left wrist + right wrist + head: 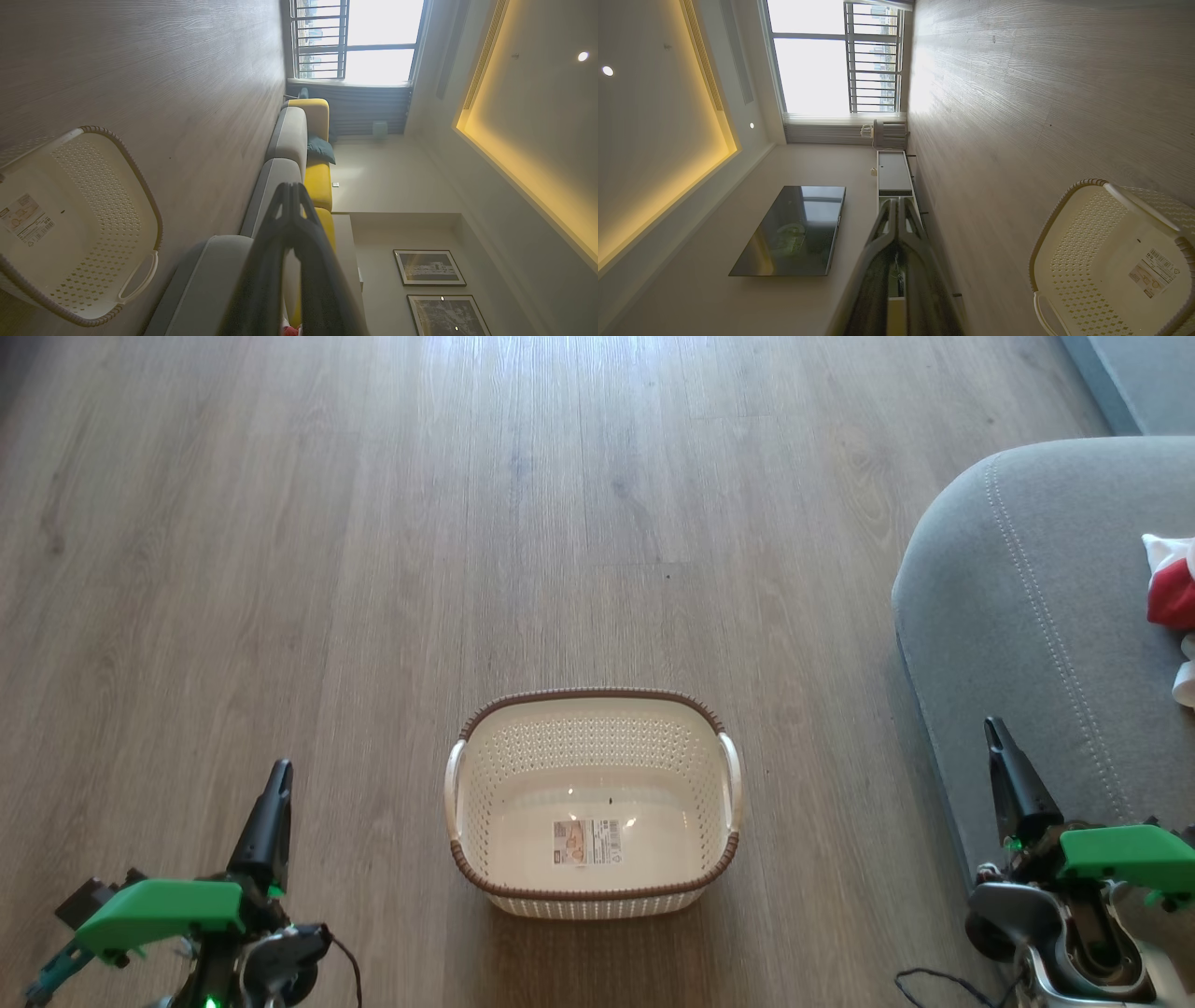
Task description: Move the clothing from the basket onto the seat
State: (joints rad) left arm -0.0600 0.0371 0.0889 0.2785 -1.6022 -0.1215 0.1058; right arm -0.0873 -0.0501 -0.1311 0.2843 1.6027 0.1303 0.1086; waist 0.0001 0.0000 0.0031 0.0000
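Observation:
The cream basket [594, 709] with a brown rim stands on the wooden floor between my arms, holding nothing but its label; it also appears as the basket [93, 224] and the basket [1087, 242] in the wrist views. Red and white clothing [1172, 593] lies on the grey seat [1027, 616] at the right edge. My left gripper [277, 775] is shut at the lower left, its tips [292, 186] meeting in the left wrist view. My right gripper [992, 728] is shut beside the seat's front edge, its tips [896, 201] together with nothing between them.
Wooden floor [467, 504] stretches ahead and to the left. In the left wrist view a long grey and yellow sofa [299, 140] runs toward a window. In the right wrist view there are a wall television [794, 231] and a low cabinet [893, 172].

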